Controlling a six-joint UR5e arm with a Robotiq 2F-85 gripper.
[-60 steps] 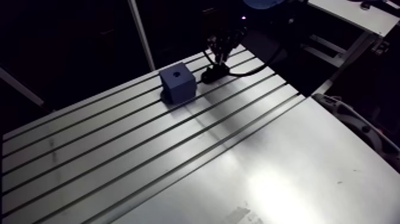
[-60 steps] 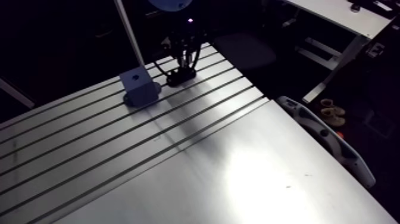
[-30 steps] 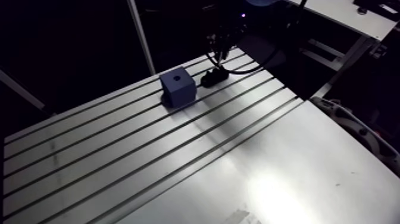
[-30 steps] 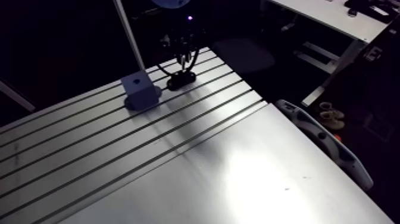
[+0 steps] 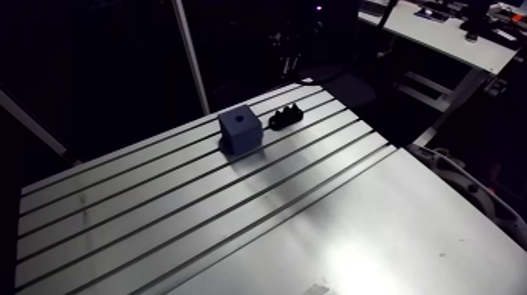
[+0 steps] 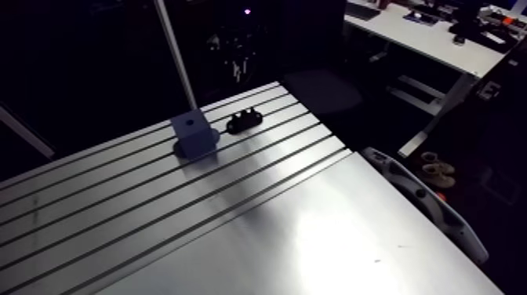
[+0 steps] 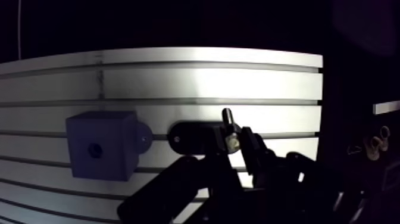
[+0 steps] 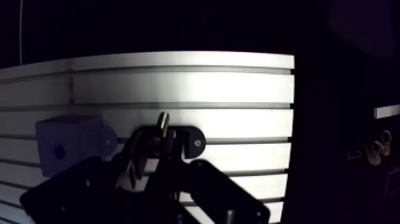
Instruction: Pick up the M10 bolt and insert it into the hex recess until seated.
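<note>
In the arm view, the blue block (image 5: pixel 240 129) stands on the slotted table (image 5: pixel 157 205) with the hex recess (image 5: pixel 238 119) as a dark hole in its top face. A black holder (image 5: pixel 286 118) lies just beside it. The gripper (image 6: pixel 237 63) hangs high over the table's far edge, too dim here to read.

In the wrist view, the fingers (image 7: pixel 255 150) are drawn in narrow and hold the bolt (image 7: pixel 229 128). Its shank juts ahead of the tips, above the holder and clear of the table. The block sits off to one side, with its hole in sight.

The grip looks slight, on a small round part, so the bolt could twist or slide during travel or when pressed down. The bolt appears tilted rather than square to the recess, and if it arrives that way it may catch on the rim and jam. Hex flats that are not lined up would stop it seating, and force could then knock it loose
</note>
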